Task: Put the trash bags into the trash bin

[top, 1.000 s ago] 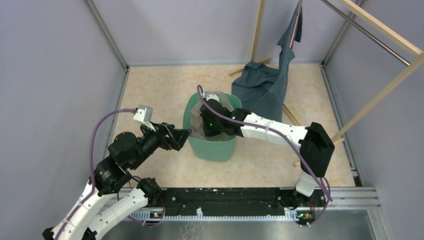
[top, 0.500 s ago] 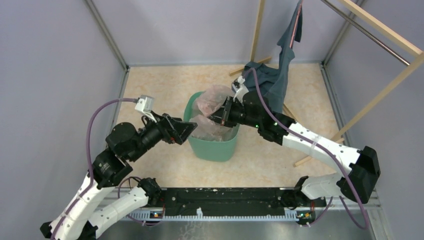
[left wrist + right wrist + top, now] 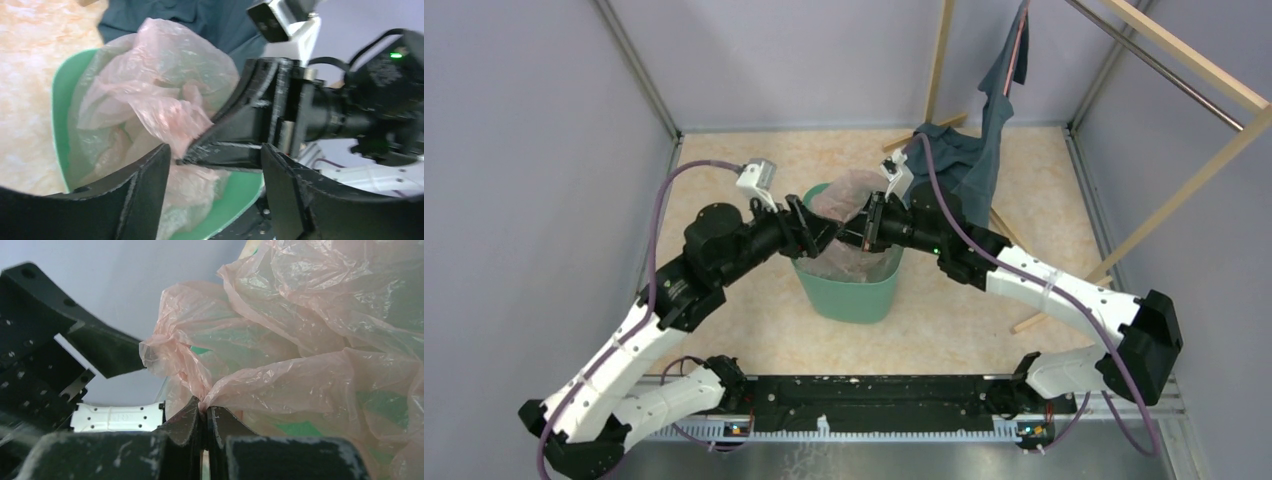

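Pulling the bag up, by the look of it. Bag (image 3: 844, 195) partly down in the bin (image 3: 849, 300), top bunched up above the rim. Right claw (image 3: 205, 412) pinched fully closed on one fold of the film, above the bin mouth. Left claw (image 3: 816, 234) spread wide with nothing in it, jaws either side of that fold and of the right claw's tip, very close; cannot tell if touching.

To do it well:
- Probably best to keep hold of the fold until the left claw has the film. Thin film likely to sink back down if let go early.
- Close the left claw on film only, beside the right claw's tip, not on it.
- Pull up over the bin's middle. Light bin likely to slide or tip under a sideways tug.
- Watch for film snagging on the rim or clinging to the pads on release.

Edges and room:
- Tight over the bin: both claws nose to nose, hardly any gap.
- Both claws' tips near the middle of the bin mouth.
- Dark garment (image 3: 954, 175) just behind and right of the bin, hanging off a wooden rack (image 3: 940, 60). Keep the right arm's retreat away from it.
- Bare worktop (image 3: 724, 185) left of the bin and in front of it. Side walls well apart from both arms.
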Tool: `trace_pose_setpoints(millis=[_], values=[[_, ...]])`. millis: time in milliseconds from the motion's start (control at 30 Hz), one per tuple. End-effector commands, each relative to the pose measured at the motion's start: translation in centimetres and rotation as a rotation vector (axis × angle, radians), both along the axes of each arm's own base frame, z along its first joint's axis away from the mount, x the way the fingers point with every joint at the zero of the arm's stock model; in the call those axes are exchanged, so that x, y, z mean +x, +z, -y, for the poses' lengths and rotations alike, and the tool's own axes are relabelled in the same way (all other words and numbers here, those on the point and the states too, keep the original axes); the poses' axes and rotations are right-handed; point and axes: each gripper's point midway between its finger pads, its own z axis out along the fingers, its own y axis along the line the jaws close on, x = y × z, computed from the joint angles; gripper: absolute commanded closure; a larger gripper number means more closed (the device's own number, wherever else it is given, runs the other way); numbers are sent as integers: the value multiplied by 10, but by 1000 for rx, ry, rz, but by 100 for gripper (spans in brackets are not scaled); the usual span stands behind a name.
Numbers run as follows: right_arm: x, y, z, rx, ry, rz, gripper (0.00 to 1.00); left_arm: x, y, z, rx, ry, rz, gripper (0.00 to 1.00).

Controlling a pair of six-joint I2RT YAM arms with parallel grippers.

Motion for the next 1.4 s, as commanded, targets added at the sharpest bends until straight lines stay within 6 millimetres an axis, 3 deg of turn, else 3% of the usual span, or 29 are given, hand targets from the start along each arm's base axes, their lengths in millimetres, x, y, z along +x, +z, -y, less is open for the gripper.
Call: trace_pose_setpoints(millis=[0,100,300,333,467,533,633,800,833,900,967,1067,1167,1267,1367], values=[[-5,42,6,29,18,155,100,31,19,-4,83,95,105,32],[-6,41,11,-10,17,185,97,42,11,-5,176,116,98,39],[-4,43,22,-70,-2,268,86,46,5,-12,225,142,107,59],[-4,44,23,-78,-3,280,86,45,6,-11,224,138,103,57],[1,45,24,-102,-15,305,86,35,2,-3,192,77,66,27],[1,46,23,-100,-10,314,86,31,-1,-1,156,65,56,24],[0,46,18,-94,15,326,86,31,-6,10,111,36,44,26],[-5,46,12,-116,63,357,84,45,-3,15,116,63,67,46],[-6,44,13,-134,68,360,82,48,-1,14,125,69,82,54],[-6,42,17,-179,71,387,74,51,2,13,147,76,94,80],[-1,41,30,-252,42,422,63,50,6,7,173,84,108,97],[6,40,57,-388,-7,497,36,39,16,-3,200,68,139,100],[10,44,75,-470,-28,574,20,24,17,-7,221,18,145,100],[3,47,76,-476,25,628,15,6,17,-9,212,-39,142,100],[-6,46,70,-456,92,660,17,-3,17,-17,213,-41,150,100]])
